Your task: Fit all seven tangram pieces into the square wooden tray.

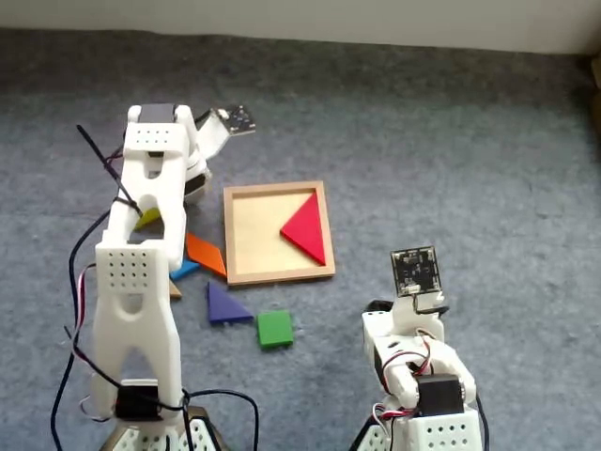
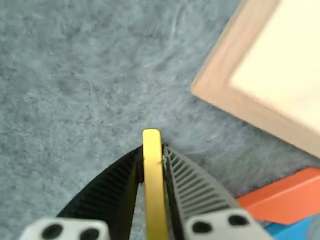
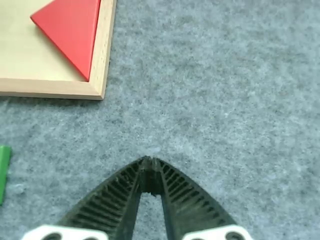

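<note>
The square wooden tray (image 1: 275, 275) lies mid-table with a red triangle (image 1: 307, 228) in its right half. My left gripper (image 2: 151, 150) is shut on a yellow piece (image 2: 152, 185) held on edge, left of the tray's corner (image 2: 225, 75); the yellow piece (image 1: 147, 218) peeks out beside the left arm. An orange parallelogram (image 1: 206, 254), a blue piece (image 1: 184, 270), a purple triangle (image 1: 225, 306) and a green square (image 1: 274, 328) lie loose below and left of the tray. My right gripper (image 3: 148, 167) is shut and empty over bare carpet, near the tray's rim (image 3: 102, 65) and the red triangle (image 3: 72, 30).
Grey carpet covers the table. The left arm's white body (image 1: 141, 282) stretches over the loose pieces and hides part of them. The right arm (image 1: 418, 376) sits folded at the lower right. A tan piece edge (image 1: 175, 290) shows beside the left arm.
</note>
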Robot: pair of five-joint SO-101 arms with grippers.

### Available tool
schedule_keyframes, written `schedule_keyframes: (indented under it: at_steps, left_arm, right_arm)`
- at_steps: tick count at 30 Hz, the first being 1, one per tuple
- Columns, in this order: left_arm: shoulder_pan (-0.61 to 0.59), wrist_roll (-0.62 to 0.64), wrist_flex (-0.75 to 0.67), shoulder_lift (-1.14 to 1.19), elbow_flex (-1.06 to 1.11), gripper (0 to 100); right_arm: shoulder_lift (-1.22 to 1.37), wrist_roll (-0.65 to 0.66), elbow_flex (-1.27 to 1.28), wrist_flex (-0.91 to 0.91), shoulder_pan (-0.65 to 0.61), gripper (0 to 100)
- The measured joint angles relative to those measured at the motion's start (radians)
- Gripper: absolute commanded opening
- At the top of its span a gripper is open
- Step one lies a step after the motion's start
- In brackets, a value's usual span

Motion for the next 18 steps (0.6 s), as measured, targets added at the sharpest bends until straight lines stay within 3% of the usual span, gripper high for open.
schedule_keyframes:
  at_steps: [9, 18]
  left_arm:
    - [0.025, -0.006, 0.140, 0.015, -0.130, 1]
    - [0.069, 0.104, 0.173, -0.127, -0.153, 1]
  right_arm:
    - [0.000, 0.000, 0.000, 0.000, 0.011, 1.7]
    - [0.000, 0.000, 0.000, 0.000, 0.043, 1.7]
